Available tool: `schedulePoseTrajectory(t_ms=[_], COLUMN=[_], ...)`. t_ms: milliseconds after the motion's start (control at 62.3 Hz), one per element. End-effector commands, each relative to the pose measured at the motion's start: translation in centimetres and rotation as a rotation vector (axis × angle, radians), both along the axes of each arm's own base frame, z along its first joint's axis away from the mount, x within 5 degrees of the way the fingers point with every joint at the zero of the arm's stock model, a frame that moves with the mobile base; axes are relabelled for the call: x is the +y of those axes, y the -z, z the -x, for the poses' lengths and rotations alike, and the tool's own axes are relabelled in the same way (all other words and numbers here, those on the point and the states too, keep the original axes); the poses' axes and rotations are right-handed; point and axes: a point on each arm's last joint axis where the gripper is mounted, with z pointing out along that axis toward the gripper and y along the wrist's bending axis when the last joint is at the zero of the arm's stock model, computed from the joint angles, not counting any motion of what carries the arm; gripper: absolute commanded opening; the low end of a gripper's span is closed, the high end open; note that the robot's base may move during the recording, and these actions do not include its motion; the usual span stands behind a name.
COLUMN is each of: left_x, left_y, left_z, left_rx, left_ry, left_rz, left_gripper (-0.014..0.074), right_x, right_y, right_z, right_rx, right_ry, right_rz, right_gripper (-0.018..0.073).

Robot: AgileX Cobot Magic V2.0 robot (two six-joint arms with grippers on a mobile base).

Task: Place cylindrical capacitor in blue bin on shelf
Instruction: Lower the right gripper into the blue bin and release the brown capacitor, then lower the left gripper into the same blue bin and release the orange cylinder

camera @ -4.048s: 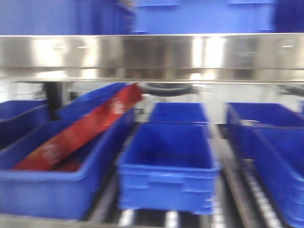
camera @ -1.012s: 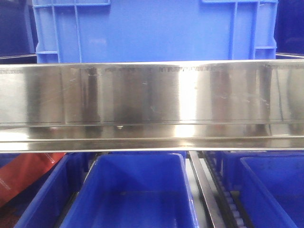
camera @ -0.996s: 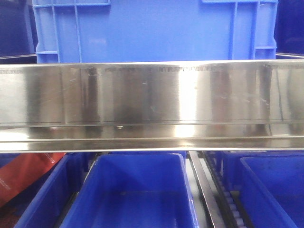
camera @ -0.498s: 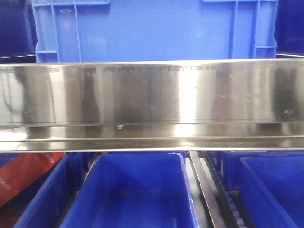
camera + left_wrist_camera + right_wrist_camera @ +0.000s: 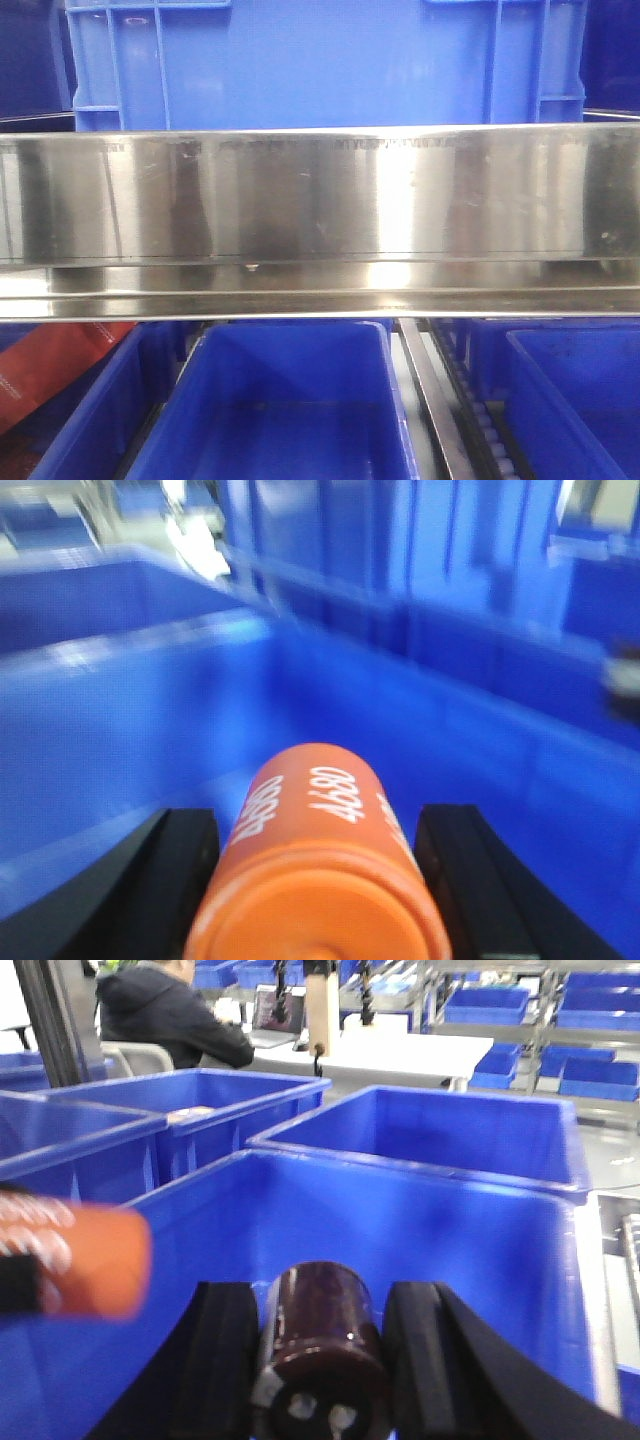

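left gripper (image 5: 315,880): we see it pinching an orange capacitor (image 5: 320,870), end cap toward the camera, white "4680" print on its side; black fingers (image 5: 165,865) pressed on both flanks.
right gripper (image 5: 320,1360): pinching a dark brown capacitor (image 5: 320,1345), terminals facing the camera, black fingers (image 5: 225,1360) tight on each side.
where the parts are: both held above the inside of a blue bin (image 5: 300,1210); in the right wrist view the orange one shows blurred at the left edge, beside the dark one, apart from it as far as we can tell.
shelf (image 5: 320,215): broad brushed steel front rail, very reflective; a large blue crate (image 5: 320,60) on the level above the rail, more blue bins (image 5: 285,410) below it.
risk, collision: we judge both grippers share one bin, so the arms or parts could knock together if either shifts sideways.
risk, bounce: a round can dropped from height could roll or bounce toward the bin wall; lower first.
risk, wrong bin: neighbouring bins sit just beside this one; drift over the rim would misplace the part.
risk, blur: left wrist view is smeared, depth to the bin floor is hard to judge.
surface: smooth blue plastic bin floor, roller tracks (image 5: 490,435) between bins below the rail.
room: workshop; a person (image 5: 165,1015) in dark clothes seated at a table (image 5: 400,1050) behind the bin, more racks of blue bins farther back.
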Motion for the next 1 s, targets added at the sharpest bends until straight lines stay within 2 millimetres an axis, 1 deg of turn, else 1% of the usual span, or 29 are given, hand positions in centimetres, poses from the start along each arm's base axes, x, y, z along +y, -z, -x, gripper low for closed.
schedulePoseTrajectory(t_ms=[0,32,64,161,193,241,305,402,434,498,530,562,594,626,642,691,707,723,739,755,787,883,980], left_x=[-0.3,-0.3,-0.3,-0.3,-0.3,-0.3,-0.3,-0.3,-0.3,0.0,0.2,0.4,0.6,0.8,0.9,1.1,1.2,1.3,1.4,1.4,1.7,2.1,2.7], left_y=[-0.7,-0.6,-0.5,-0.5,-0.5,-0.5,-0.5,-0.6,-0.7,-1.2,-1.6,-2.0,-2.5,-2.8,-3.0,-3.4,-3.6,-3.7,-3.8,-4.0,-4.4,-5.1,-5.7], left_z=[0.1,0.1,0.0,0.0,0.0,0.0,0.0,0.1,0.1,0.5,0.7,1.0,1.4,1.6,1.8,2.2,2.3,2.4,2.5,2.6,3.0,3.7,4.5], left_rx=[-0.032,-0.03,-0.028,-0.028,-0.027,-0.027,-0.027,-0.03,-0.032,-0.044,-0.053,-0.063,-0.075,-0.082,-0.088,-0.099,-0.102,-0.106,-0.109,-0.113,-0.122,-0.141,-0.159], left_ry=[-0.004,-0.004,-0.004,-0.004,-0.004,-0.004,-0.004,-0.005,-0.005,-0.005,-0.005,-0.005,-0.005,-0.005,-0.005,-0.005,-0.005,-0.005,-0.005,-0.005,-0.005,-0.003,-0.006], left_rz=[0.022,0.021,0.02,0.02,0.021,0.021,0.021,0.023,0.025,0.033,0.039,0.045,0.053,0.058,0.062,0.07,0.072,0.074,0.077,0.079,0.087,0.1,0.112], left_gripper=[0.001,0.0078,0.0153,0.0361,0.0407,0.0465,0.0493,0.0491,0.0481,0.0424,0.0363,0.0287,0.0184,0.0113,0.006,-0.0044,-0.0095,-0.0111,-0.011,-0.0111,-0.0111,-0.0111,-0.0111], right_x=[0.3,0.4,0.5,0.7,0.7,0.7,0.6,0.5,0.4,0.1,-0.1,-0.3,-0.5,-0.6,-0.7,-0.9,-1.0,-1.0,-1.1,-1.2,-1.4,-1.9,-2.4], right_y=[-0.3,-0.1,0.1,0.4,0.4,0.4,0.4,0.2,0.1,-0.2,-0.3,-0.7,-1.0,-1.3,-1.5,-1.9,-2.1,-2.2,-2.4,-2.5,-2.8,-3.5,-3.8], right_z=[-0.4,-0.5,-0.7,-1.0,-1.0,-1.0,-0.9,-0.6,-0.4,0.1,0.4,0.8,1.2,1.4,1.6,2.0,2.1,2.2,2.4,2.5,2.8,3.7,4.8], right_rx=[-0.036,-0.029,-0.022,-0.011,-0.011,-0.01,-0.008,0.004,0.011,0.026,0.03,0.029,0.021,0.011,0.007,-0.01,-0.014,-0.018,-0.025,-0.028,-0.036,-0.046,-0.058], right_ry=[-0.006,-0.006,-0.006,-0.006,-0.006,-0.006,-0.006,-0.005,-0.004,-0.003,-0.003,-0.003,-0.003,-0.003,-0.003,-0.003,-0.003,-0.003,-0.003,-0.003,-0.003,-0.003,-0.004], right_rz=[-0.001,0.003,0.007,0.012,0.012,0.011,0.012,0.003,0.002,0.01,0.012,0.011,0.007,0.002,-0.001,-0.009,-0.012,-0.014,-0.018,-0.019,-0.023,-0.034,-0.045], right_gripper=[0.0002,0.0055,0.0141,0.0338,0.0393,0.0447,0.0468,0.0464,0.0465,0.0463,0.0452,0.041,0.0343,0.0285,0.0235,0.0126,0.0088,0.0049,-0.0009,-0.0048,-0.0159,-0.0165,-0.0165])
